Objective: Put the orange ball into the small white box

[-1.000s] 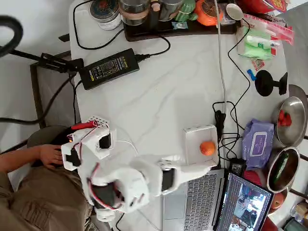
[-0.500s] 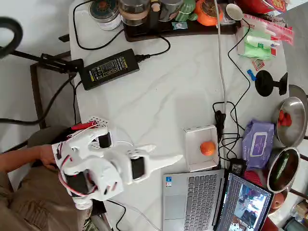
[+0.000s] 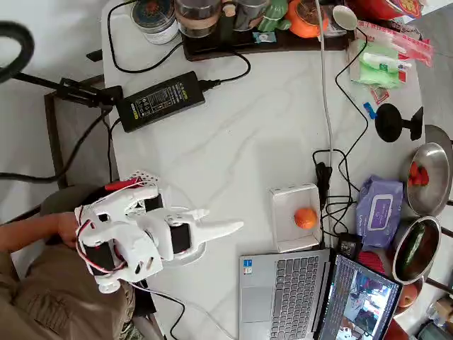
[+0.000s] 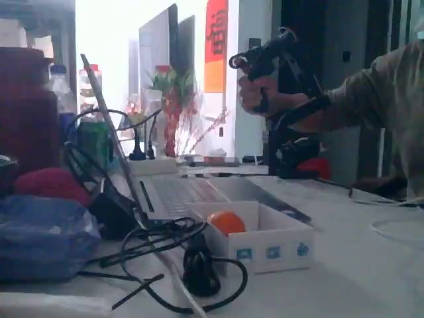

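Your orange ball [image 3: 306, 217] sits inside the small white box [image 3: 294, 195], toward the box's right side in the overhead view. The box rests on the white marble table [image 3: 248, 134], just beside the laptop [image 3: 283, 297] and a tangle of black cables [image 3: 333, 191].

The fixed view gives you the side angle: the orange ball [image 4: 226, 222] shows above the low wall of the small white box [image 4: 265, 245], so it's down in the box, not perched on the rim. That view also shows small blue markings on the box's front wall, which the overhead view hides.

The white arm is folded back near its base at the table's left edge in the overhead view. The gripper [image 3: 225, 228] points right toward the box, well apart from it, with bare table between. The jaws are part open, with nothing between them.

Overhead view also gives you the surrounding clutter: black power brick [image 3: 161, 100] up-left, purple-and-white wipes pack [image 3: 379, 210] right of the box, metal bowls [image 3: 425, 177] at the right edge, and a tray of jars [image 3: 233, 21] along the top. In the fixed view most of that is blurred foreground or hidden behind the laptop.
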